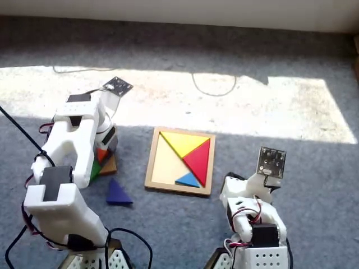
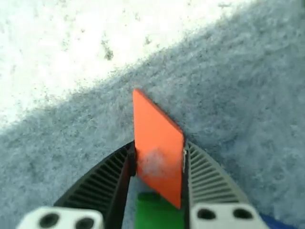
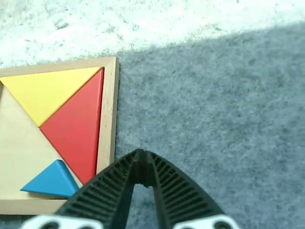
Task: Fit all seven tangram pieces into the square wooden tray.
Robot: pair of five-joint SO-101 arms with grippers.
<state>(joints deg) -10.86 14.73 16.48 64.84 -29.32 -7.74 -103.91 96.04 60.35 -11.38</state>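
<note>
Nearest, the right gripper (image 3: 143,157) hangs with its fingers pressed together on nothing, over bare grey carpet (image 1: 303,185) just right of the tray's near right corner. To the left, at about the same depth, one dark blue triangle (image 1: 118,193) lies flat and alone on the carpet, apart from the tray.

One square wooden tray (image 1: 150,159) sits between the two arms, its pale rim all in view. It holds three pieces: a small blue triangle (image 1: 188,179) against the near rim, a large red triangle (image 1: 199,159) along the right rim, and a large yellow triangle (image 1: 182,143) along the far rim. The yellow and red lie edge to edge. The tray's left side and near left corner are bare wood.

Left of the tray, the left gripper (image 2: 159,150) is clamped on a flat orange piece (image 2: 157,143), held flat at carpet level. Next to it lies a green piece (image 2: 152,210), and beside that a brownish piece (image 1: 109,164), partly hidden by the arm.

Farther off, a sunlit band of carpet carries two thin cables (image 1: 213,89).
</note>
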